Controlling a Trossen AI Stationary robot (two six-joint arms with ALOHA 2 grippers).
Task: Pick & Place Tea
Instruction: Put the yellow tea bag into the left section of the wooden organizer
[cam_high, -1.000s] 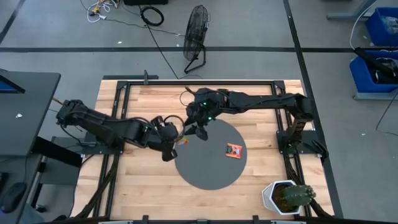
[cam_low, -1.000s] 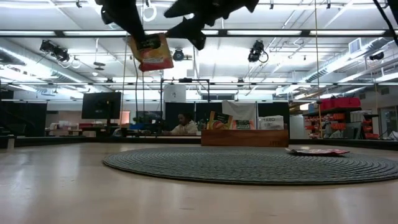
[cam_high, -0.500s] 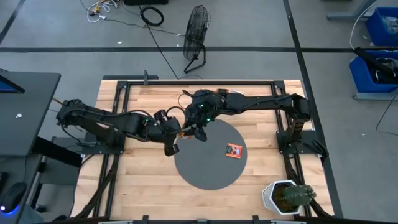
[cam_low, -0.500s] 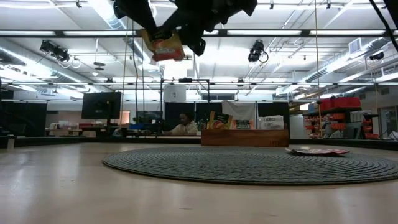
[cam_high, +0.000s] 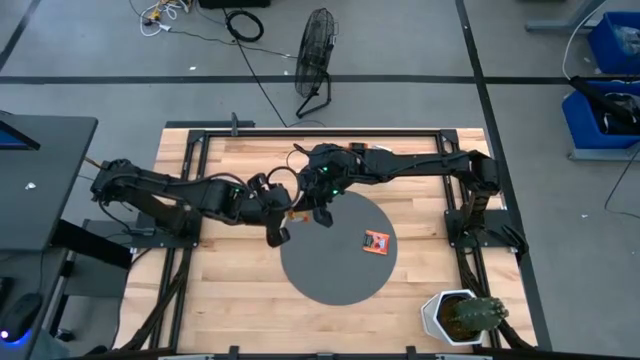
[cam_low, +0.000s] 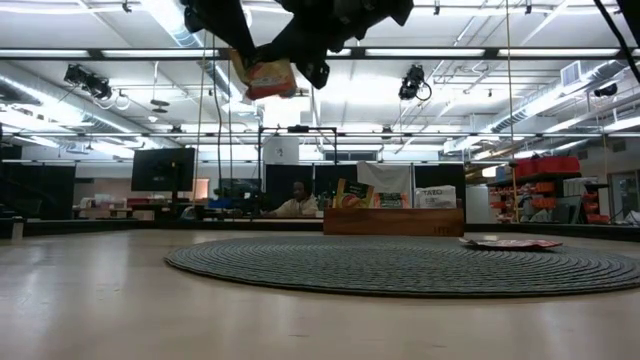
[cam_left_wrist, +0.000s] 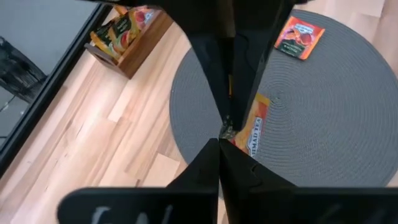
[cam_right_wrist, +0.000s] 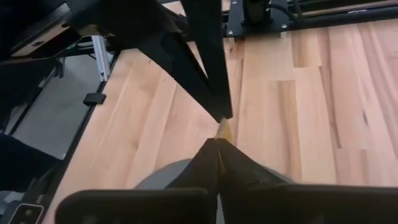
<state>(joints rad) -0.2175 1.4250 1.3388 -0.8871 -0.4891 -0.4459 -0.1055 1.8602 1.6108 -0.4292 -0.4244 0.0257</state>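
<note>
You are handing a sachet (cam_low: 268, 75) over in mid-air above the mat's (cam_high: 335, 275) left rim. Both the left gripper (cam_high: 283, 218) and right gripper (cam_high: 312, 212) are pinching it. Next, the left should be letting go. Another sachet (cam_high: 376, 241) is lying on the mat.

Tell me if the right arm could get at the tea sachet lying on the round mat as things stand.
Probably not yet: the right gripper is shut on the raised sachet, which the left gripper also pinches. The path to the lying sachet looks free.
</note>
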